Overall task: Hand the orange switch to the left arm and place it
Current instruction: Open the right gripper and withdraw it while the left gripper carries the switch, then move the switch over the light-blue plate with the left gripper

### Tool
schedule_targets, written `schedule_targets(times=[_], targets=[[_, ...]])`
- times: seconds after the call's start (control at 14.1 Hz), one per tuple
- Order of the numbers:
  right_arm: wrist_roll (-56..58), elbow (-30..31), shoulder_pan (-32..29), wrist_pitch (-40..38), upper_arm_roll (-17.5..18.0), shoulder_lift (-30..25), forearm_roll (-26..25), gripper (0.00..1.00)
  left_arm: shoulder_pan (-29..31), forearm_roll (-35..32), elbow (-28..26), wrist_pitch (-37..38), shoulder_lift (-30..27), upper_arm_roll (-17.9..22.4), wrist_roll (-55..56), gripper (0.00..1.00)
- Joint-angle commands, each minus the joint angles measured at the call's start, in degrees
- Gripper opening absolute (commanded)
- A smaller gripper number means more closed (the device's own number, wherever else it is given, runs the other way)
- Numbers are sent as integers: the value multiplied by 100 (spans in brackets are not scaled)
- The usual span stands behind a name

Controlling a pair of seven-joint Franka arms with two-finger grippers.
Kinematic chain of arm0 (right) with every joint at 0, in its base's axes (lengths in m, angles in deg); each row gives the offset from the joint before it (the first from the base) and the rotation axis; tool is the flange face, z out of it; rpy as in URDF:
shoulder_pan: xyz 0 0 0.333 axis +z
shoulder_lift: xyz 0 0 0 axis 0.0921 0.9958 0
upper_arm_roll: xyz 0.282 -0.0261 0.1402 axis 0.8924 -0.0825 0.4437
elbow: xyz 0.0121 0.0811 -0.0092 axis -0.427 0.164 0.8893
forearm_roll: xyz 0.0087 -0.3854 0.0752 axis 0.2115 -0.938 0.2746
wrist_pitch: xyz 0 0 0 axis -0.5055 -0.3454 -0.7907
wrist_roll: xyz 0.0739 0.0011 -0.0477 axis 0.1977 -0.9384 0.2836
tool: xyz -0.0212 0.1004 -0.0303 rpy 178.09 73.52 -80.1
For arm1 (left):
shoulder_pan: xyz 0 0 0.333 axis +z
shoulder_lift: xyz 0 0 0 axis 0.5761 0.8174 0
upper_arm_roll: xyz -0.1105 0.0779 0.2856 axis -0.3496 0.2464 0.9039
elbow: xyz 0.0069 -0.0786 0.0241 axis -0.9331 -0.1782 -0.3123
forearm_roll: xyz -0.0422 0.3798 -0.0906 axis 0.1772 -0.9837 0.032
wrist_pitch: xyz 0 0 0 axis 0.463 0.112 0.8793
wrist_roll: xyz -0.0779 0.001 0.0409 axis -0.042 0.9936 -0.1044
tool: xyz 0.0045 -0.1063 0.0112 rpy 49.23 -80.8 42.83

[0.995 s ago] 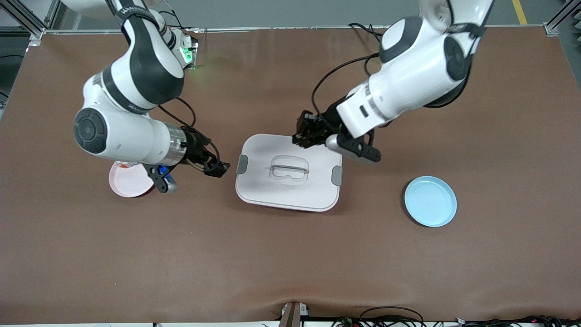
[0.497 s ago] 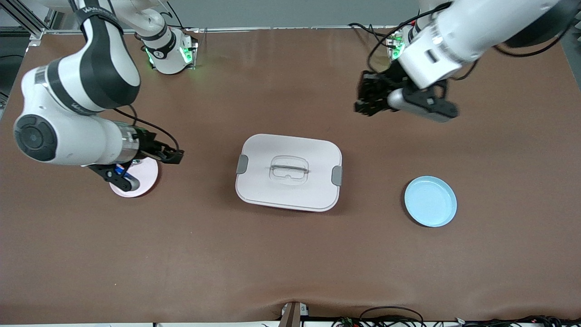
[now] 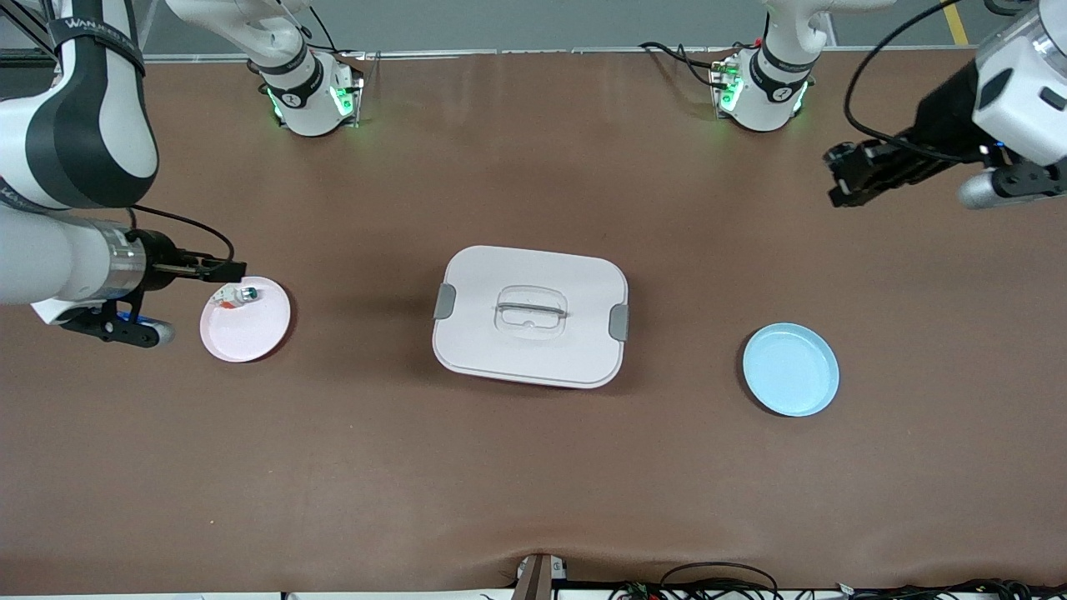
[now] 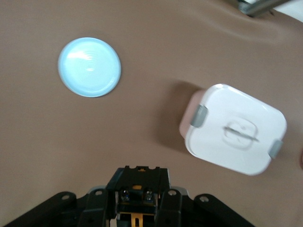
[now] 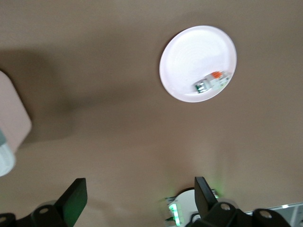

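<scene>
We hold both arms wide of the box [image 3: 530, 315] at mid-desk. Our right tool [image 3: 223, 269], prongs fully spread and empty, hovers at the pink plate [image 3: 248, 330] where the orange switch [image 3: 227, 298] lies (beside a green-tipped piece). Our left tool [image 3: 846, 177], clamped on something small, hangs over bare brown desk [image 3: 533, 467] near the blue plate [image 3: 790, 369].

The orange switch [image 3: 236, 296], a tiny white piece with orange and green markings, lies flat on the pink plate [image 3: 250, 333] toward the right arm's end of the table, close to the plate's rim. The box [image 3: 530, 350], white, lidded with grey side latches, sits mid-table, well apart from it.
</scene>
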Motion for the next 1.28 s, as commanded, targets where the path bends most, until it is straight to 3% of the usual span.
schedule_targets(times=[0.0,0.21,0.64,0.99,1.21], targets=[[714,5,-104,-137,87,-73,-381,100,15,-447,117,109,75,88,1223,0],[1260,-12,-490,-94,104,-64,-338,100,68,-465,99,100,259,387,2457,0],[1280,-381,-464,12,148,-73,-382,100,358,-807,-67,-197,857,396,4364,0],[1323,-390,-456,21,113,-187,-731,100,578,-887,-1374,-1681,858,396,5131,0],[1244,-469,-595,56,86,-196,-672,100,666,-896,-2131,-2630,858,396,5430,0]])
